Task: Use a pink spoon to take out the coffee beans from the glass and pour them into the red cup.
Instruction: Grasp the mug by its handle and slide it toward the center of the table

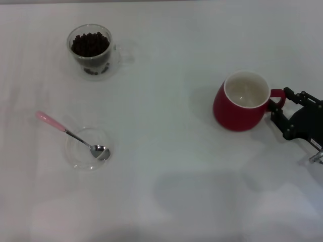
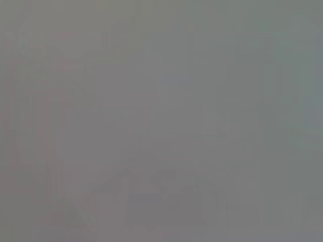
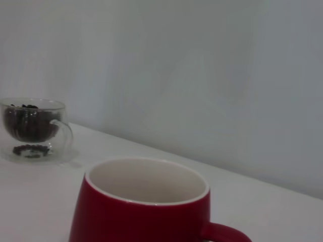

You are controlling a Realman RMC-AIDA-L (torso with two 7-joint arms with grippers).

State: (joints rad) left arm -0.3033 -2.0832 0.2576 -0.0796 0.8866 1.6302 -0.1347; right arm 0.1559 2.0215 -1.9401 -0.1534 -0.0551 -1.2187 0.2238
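Observation:
The red cup (image 1: 241, 103) stands upright at the right, its white inside empty; it also shows close up in the right wrist view (image 3: 141, 206). My right gripper (image 1: 280, 110) is open just beside the cup's loop handle (image 1: 277, 98), fingers on either side of it. The glass (image 1: 91, 50) with the coffee beans (image 1: 90, 44) stands at the far left; it also shows in the right wrist view (image 3: 34, 129). The pink spoon (image 1: 70, 133) lies with its metal bowl in a shallow clear dish (image 1: 87, 148), its pink handle sticking out past the rim. My left gripper is out of view.
The white table (image 1: 166, 166) stretches between the dish and the red cup. The left wrist view shows only a blank grey surface. A pale wall stands behind the table in the right wrist view.

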